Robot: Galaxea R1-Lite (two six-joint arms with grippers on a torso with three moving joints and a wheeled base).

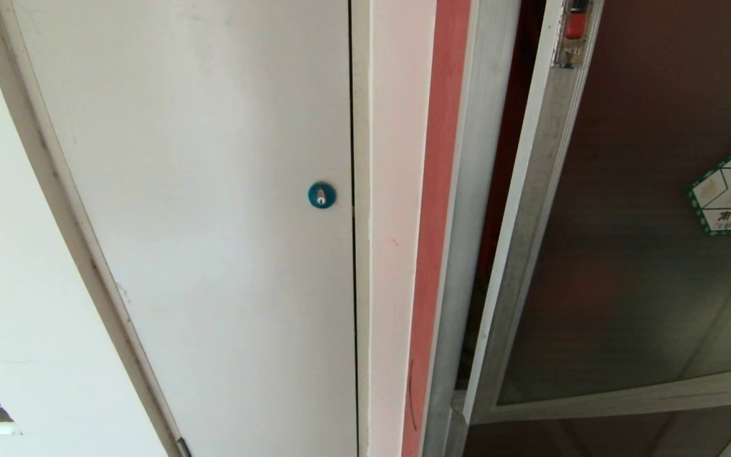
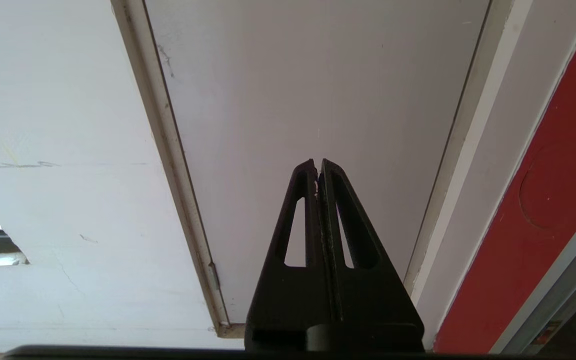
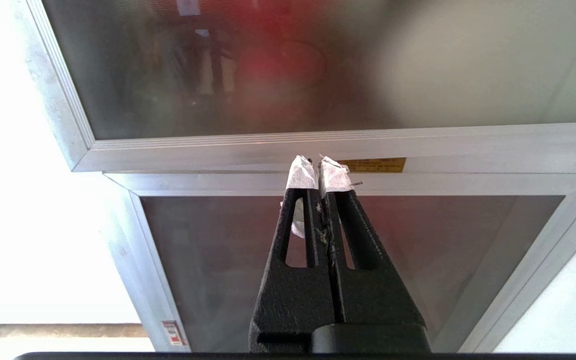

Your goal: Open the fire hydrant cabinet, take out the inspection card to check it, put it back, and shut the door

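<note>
Two panels fill your head view: the plain white panel (image 1: pixel 200 222) with its small blue round lock (image 1: pixel 322 195), and beside it the dark tinted glass door (image 1: pixel 625 266) in its silver frame, standing ajar from the red-lined fire hydrant cabinet (image 1: pixel 441 190), probably to free the interior; no inspection card shows; your right tool (image 3: pixel 319 167), tape-tipped, is closed on nothing near the door's frame; your left tool (image 2: pixel 317 167), closed too, faces the white panel.

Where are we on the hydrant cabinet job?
Done or not, unclear: the dark glass door in its silver frame stands ajar from the red-lined fire hydrant cabinet. In hand: nothing; left gripper and right gripper are both shut and empty. No inspection card visible. Left: at least closing the door.
</note>
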